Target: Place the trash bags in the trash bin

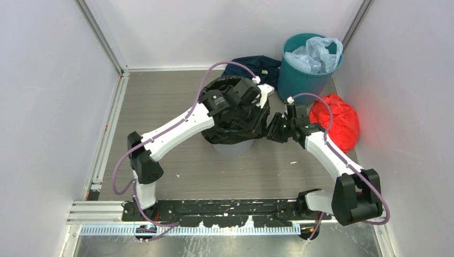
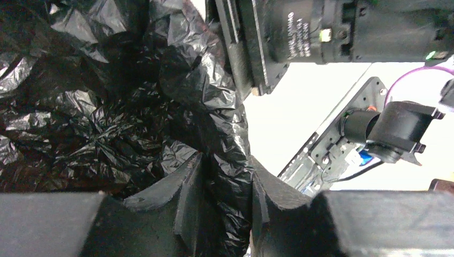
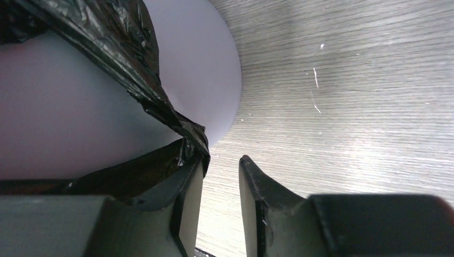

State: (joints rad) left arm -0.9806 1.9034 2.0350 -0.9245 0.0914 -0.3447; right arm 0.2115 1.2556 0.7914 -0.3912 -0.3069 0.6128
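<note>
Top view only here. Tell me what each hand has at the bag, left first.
Observer: In the left wrist view, a fold of the bag fills the gap between the fingers of the left hand; it is not pinched.
Operator: Now the right.
Observer: The right hand is open. Only floor shows between its fingers, and the bag's hem lies against the outside of one finger.
Operator: Report the bin there.
Observer: The bin shows bare grey wall below that hem.
</note>
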